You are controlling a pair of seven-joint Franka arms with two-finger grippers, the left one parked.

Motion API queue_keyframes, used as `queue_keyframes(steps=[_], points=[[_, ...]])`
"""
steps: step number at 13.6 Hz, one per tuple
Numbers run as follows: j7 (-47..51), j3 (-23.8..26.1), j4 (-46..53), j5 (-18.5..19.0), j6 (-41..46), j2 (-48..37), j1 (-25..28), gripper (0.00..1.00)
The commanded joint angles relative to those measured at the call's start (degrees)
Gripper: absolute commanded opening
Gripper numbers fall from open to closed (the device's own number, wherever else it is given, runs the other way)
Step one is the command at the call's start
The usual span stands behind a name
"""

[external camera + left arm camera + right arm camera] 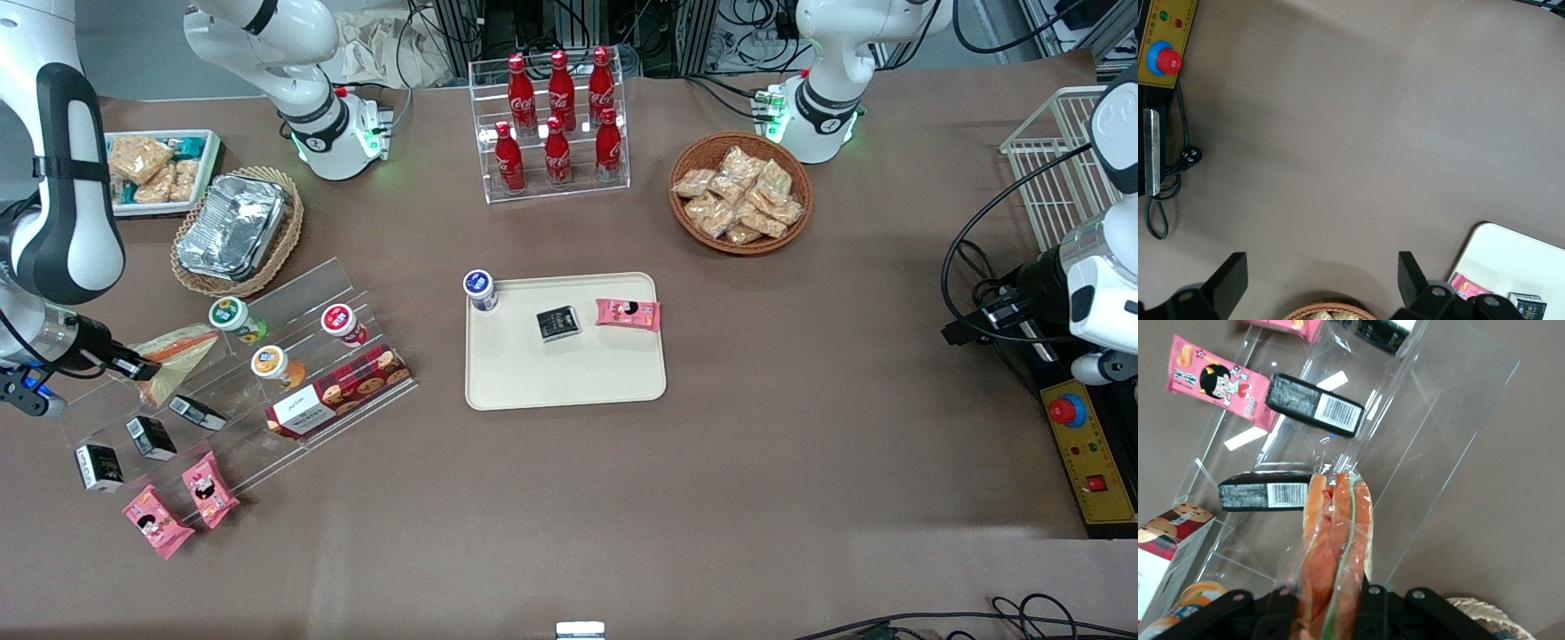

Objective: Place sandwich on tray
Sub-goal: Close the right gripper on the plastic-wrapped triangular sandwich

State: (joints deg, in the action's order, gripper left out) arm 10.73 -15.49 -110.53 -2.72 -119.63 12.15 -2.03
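Plastic-wrapped sandwich (1336, 553) half-hidden between claw (1328, 603) fingers

Right arm hovers high; pincer (133, 364) clamped, fingers (1373, 603) squeezing inward.

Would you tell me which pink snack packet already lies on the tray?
The pink packet on the cream tray, beside the black box; the other two lie by the acrylic stand.

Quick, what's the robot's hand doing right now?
Gripper: fingers shut on the sandwich, over the clear display stand.
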Motion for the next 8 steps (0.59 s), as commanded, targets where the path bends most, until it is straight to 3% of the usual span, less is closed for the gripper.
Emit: queue_keyframes(steps=[1, 8], points=[[-2.6, 0.0, 4.8, -1.4, 5.4, -0.6, -0.3, 0.0], [-2.0, 0.7, 20.9, -1.5, 28.6, -1.0, 0.5, 0.0]])
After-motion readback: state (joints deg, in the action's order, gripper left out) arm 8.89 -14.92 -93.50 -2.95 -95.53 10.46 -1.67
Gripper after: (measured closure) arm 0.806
